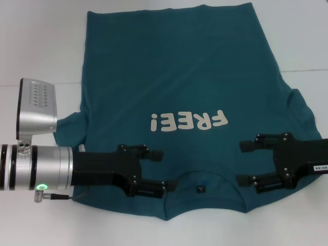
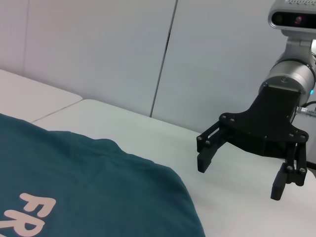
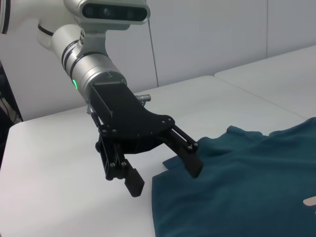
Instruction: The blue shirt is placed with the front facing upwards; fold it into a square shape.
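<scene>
While the blue shirt (image 1: 189, 92) lies spread flat on the white table (image 1: 41, 46), front up, its cream "FREE!" print (image 1: 188, 122) reads upside down in the head view, with the round neck (image 1: 205, 177) and its small dark tag (image 1: 200, 189) at the 6 o'clock edge, nearest the robot, and the hem toward 12 o'clock. One short sleeve fans out at about 3 o'clock, the other at about 9 o'clock, partly hidden under the left arm.

The left gripper (image 1: 160, 171) reaches in from 9 o'clock over the shoulder area, its two black fingers spread apart with nothing between them, one finger (image 1: 154, 154) toward the print and the other just beside the collar. In the right wrist view this same left gripper (image 3: 163, 173) has one fingertip over the shirt's edge and the other over bare table; contact with the cloth cannot be told.

The right gripper (image 1: 241, 163) comes in from 3 o'clock over the opposite shoulder, likewise spread wide and holding nothing, its fingertips pointing toward the collar. The left wrist view shows this right gripper (image 2: 239, 175) over bare table, apart from the shirt's fold.
</scene>
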### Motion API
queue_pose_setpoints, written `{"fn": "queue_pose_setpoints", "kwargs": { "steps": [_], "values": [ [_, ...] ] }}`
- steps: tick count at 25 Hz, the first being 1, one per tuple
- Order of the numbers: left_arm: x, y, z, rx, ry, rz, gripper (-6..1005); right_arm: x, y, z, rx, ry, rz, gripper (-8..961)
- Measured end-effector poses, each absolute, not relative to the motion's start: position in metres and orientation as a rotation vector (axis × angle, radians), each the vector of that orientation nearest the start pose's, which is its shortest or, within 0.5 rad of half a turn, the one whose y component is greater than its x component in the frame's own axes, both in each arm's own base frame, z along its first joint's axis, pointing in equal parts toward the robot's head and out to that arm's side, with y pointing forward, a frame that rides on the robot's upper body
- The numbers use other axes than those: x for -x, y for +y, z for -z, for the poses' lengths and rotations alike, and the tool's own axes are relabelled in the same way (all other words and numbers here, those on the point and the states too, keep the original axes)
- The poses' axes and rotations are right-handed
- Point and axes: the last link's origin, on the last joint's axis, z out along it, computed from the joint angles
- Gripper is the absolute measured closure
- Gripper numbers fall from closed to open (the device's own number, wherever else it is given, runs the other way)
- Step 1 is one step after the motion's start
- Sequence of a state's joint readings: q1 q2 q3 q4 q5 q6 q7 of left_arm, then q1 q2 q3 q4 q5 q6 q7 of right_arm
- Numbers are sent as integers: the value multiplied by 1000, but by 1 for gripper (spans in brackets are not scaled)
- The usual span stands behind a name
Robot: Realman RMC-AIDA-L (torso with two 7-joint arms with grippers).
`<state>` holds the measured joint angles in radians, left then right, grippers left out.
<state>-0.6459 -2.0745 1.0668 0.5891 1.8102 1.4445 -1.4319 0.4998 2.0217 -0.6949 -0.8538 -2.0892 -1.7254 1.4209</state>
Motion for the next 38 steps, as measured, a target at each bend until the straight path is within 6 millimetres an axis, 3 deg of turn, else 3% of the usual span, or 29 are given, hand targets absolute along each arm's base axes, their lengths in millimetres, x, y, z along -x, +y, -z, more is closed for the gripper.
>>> {"fn": "queue_pose_setpoints", "kwargs": {
  "steps": [16,20,23,28,33,38],
  "values": [
    [215,343,42,2924,-526,649,134,-261,323,-38,2843,453,-527,25],
    [218,347,31,2823,-552,708,141,-261,323,-39,2840,455,-528,26],
    [228,363,7,2607,-725,764,146,-262,323,-39,2838,462,-526,26],
    [266,393,-18,2220,-1184,675,154,-263,322,-40,2837,466,-524,27],
    [290,403,-10,2085,-1385,503,163,-263,322,-39,2840,467,-524,27],
    [299,404,-4,2042,-1451,411,171,-262,323,-39,2840,468,-524,28]
  ]
}}
